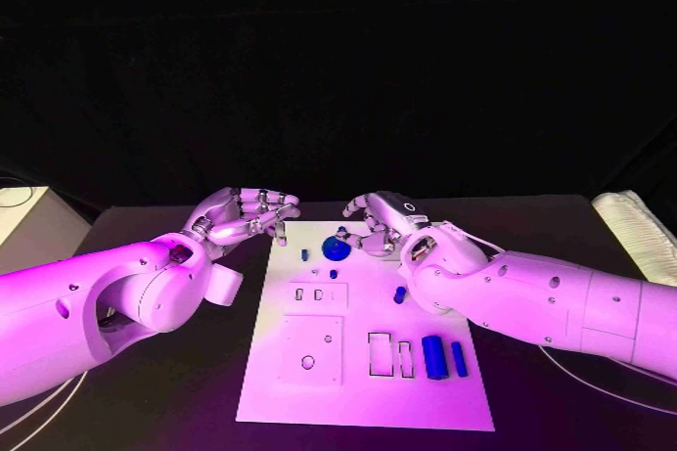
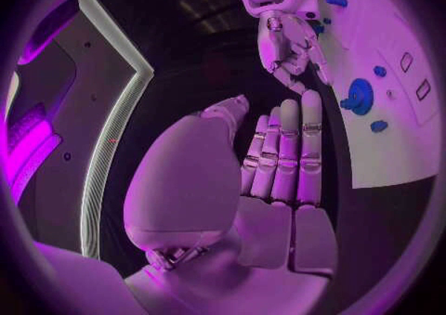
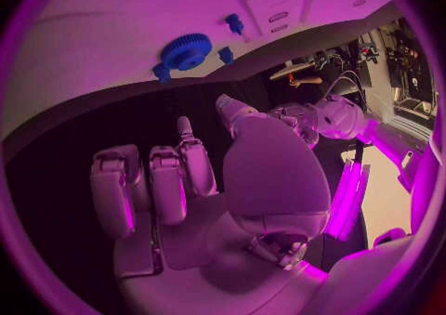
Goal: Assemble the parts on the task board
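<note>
Both my left hand (image 1: 243, 216) and right hand (image 1: 383, 222) hang empty, fingers loosely apart. The blue gear (image 1: 336, 248) lies near the task board's (image 1: 353, 392) far edge; it looks light, stiff and slick, so I'd pinch its toothed rim.

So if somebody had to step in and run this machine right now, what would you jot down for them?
Left robot hand: holds nothing, fingers partly curled, hovering just off the task board's far left corner.
Right robot hand: also holds nothing, hovering over the board's far edge beside the blue gear.
Parts: the gear lies near the far edge with small blue pieces around it; one small blue piece lies mid-board; two blue cylinders lie near the right edge by the slots.
Done: I cannot tell whether any piece is properly seated.
Left: picking up the loose pieces and fitting them into the board.
</note>
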You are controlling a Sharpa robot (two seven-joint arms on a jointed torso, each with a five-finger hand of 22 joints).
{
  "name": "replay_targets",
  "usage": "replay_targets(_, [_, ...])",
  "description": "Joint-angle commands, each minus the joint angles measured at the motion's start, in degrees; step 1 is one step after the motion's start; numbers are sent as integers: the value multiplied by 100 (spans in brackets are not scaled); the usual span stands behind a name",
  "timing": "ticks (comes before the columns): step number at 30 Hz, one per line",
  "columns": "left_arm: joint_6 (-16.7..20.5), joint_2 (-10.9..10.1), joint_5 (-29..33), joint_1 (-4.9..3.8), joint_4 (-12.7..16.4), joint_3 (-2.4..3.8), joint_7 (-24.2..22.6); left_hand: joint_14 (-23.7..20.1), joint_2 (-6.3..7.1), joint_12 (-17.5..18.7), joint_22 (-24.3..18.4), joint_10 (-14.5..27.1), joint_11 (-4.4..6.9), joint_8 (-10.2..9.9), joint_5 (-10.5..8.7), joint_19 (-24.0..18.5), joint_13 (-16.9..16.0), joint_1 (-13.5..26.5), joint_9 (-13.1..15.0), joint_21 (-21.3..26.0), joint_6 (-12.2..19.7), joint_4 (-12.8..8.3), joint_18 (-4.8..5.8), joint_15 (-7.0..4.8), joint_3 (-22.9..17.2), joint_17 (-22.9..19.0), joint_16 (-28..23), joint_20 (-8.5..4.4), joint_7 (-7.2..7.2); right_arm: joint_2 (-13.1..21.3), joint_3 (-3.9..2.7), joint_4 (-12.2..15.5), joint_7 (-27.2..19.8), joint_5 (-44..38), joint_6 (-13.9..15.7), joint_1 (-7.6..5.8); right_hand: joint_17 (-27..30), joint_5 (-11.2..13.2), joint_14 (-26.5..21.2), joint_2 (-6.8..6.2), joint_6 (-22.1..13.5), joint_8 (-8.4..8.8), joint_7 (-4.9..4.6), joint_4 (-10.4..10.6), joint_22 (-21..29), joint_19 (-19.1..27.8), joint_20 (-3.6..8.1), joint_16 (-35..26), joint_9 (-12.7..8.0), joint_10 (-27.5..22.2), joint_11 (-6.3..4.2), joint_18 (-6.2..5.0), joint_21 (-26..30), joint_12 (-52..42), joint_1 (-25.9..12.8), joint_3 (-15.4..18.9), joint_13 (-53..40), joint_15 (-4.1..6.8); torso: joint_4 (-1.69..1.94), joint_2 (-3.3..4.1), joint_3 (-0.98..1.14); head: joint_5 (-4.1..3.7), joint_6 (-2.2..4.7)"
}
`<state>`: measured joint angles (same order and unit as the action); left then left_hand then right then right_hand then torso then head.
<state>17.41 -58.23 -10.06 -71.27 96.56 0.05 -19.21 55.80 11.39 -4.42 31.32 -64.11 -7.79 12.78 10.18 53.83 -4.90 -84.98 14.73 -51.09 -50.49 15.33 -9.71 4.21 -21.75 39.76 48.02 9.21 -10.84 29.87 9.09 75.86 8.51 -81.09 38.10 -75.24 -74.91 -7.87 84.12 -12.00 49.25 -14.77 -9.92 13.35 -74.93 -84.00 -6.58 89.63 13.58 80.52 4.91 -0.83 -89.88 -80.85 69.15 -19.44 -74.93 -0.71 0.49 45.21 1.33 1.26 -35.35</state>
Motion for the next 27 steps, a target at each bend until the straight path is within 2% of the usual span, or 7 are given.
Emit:
replay_targets(1, [-77, 17, -17, -5, -24, 4, -49, -23, -4, 21, 5, 49, 4, 6, -32, -44, 5, 21, 5, -34, 31, 11, -80, -23, -38, -8, 24, 12, -22, 222, -16, 211, -646, 904, -264, -107, -1509, 38, 588, 7, -7, 18, 7, -28, -1507, -600, -23, 37, -8, 27, 24, 83, -12, -23, 61, -4, -662, -22, -19, -17, -1, -8, 8])
replay_targets(4, [-84, 30, -17, -5, -75, 3, -57, -25, -4, 23, 7, 55, 3, 5, -33, -48, 6, 20, 6, -37, 32, 9, -79, -22, -40, -9, 24, 13, -21, 571, -24, 503, -863, 1509, -664, -247, -1509, 39, 588, 52, 10, 15, 12, -76, -1507, -600, -24, 37, -10, -2, 19, 83, -12, 2, 171, -47, -638, -19, -49, -49, 2, -11, 1])
replay_targets(5, [-86, 37, -16, -4, -93, 2, -59, -25, -4, 23, 7, 55, 3, 5, -33, -48, 6, 20, 6, -37, 32, 9, -79, -22, -40, -9, 24, 13, -21, 716, -27, 620, -931, 1743, -812, -299, -1509, -96, 588, 49, 25, 8, 15, -98, -1507, -600, -22, 37, -10, -20, 17, 83, -12, 18, 198, -50, -623, -16, -62, -62, 2, -10, -5])
replay_targets(7, [-92, 57, -15, -4, -134, 1, -65, -25, -4, 23, 7, 55, 3, 5, -33, -48, 6, 20, 6, -37, 32, 9, -79, -22, -40, -9, 24, 13, -21, 960, -29, 815, -1005, 2066, -1046, -378, -1509, -157, 588, 45, 23, 10, 15, -109, -1507, -600, -21, 37, -12, -42, 17, 83, -12, 40, 209, -46, -603, -15, -88, -88, 5, -4, -9])
replay_targets(11, [-105, 105, -11, -2, -219, -5, -72, -25, -5, 23, 8, 56, 3, 6, -33, -49, 6, 19, 8, -38, 31, 8, -79, -21, -41, -9, 23, 14, -21, 1395, -30, 1154, -1017, 2334, -1279, -463, -1509, -168, 588, 59, 29, 9, 17, -169, -1507, -600, -19, 37, -13, -66, 13, 83, -12, 63, 294, -79, -581, -12, -118, -131, 19, -22, -24])
replay_targets(18, [-139, 178, -7, 1, -322, -24, -93, -26, -9, 18, 11, 49, 5, 11, -33, -54, 4, 17, 12, -43, 24, 5, -80, -22, -44, -10, 24, 15, -18, 1857, -14, 1321, -887, 2171, -1406, -465, -1509, -234, 588, 34, 91, -20, 27, -447, -1507, -600, -6, 37, -11, -79, -1, 83, -12, 84, 630, -246, -559, 0, -172, -189, 56, -48, -46])
replay_targets(27, [-199, 251, -16, 6, -372, -46, -123, -19, 6, -98, 38, -140, 45, 31, -35, -84, -50, 27, 40, -88, -5, -4, -85, -47, -54, -11, 42, 6, 2, 2207, 27, 1142, -950, 1448, -1134, -260, -1509, -235, 588, -65, 127, -40, 41, -605, -1507, -600, 3, 37, -12, -75, -14, 83, -12, 89, 764, -314, -552, 10, -206, -231, 81, -104, -99])
